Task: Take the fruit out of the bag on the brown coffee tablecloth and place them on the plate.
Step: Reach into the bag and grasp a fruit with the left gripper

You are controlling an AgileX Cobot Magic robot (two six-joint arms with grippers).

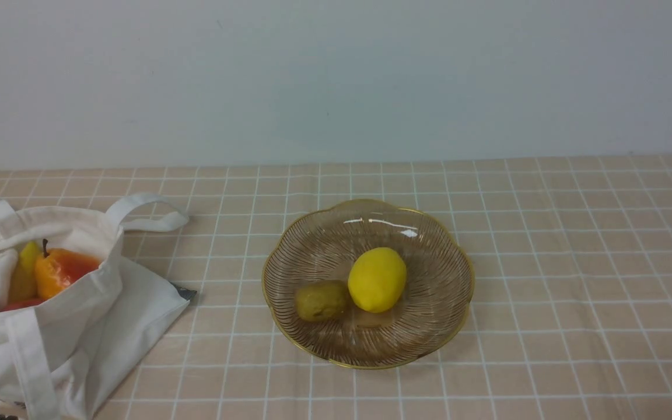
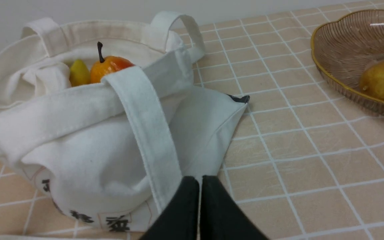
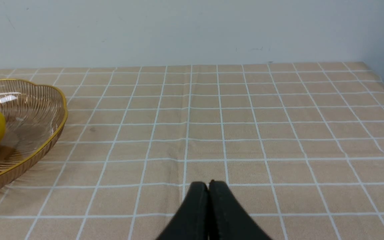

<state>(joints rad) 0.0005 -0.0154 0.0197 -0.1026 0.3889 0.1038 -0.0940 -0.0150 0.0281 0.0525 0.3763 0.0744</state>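
Currently between picks: left gripper [image 2: 200, 181] and right gripper [image 3: 208, 186] both closed, nothing held. Pear [image 1: 65, 271] sits in bag [image 1: 100, 294], front view's far left. Next, probably: left opens, enters bag mouth, carries pear to plate [image 1: 429, 332], centre frame.

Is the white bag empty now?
No, not empty: the white bag has an orange-red pear and a yellow fruit showing inside its open top.

From between the arms, my front view looks forward and down; my lower left wrist view looks obliquely across, sharing the bag [image 1: 102, 326] and dish [image 1: 429, 326].
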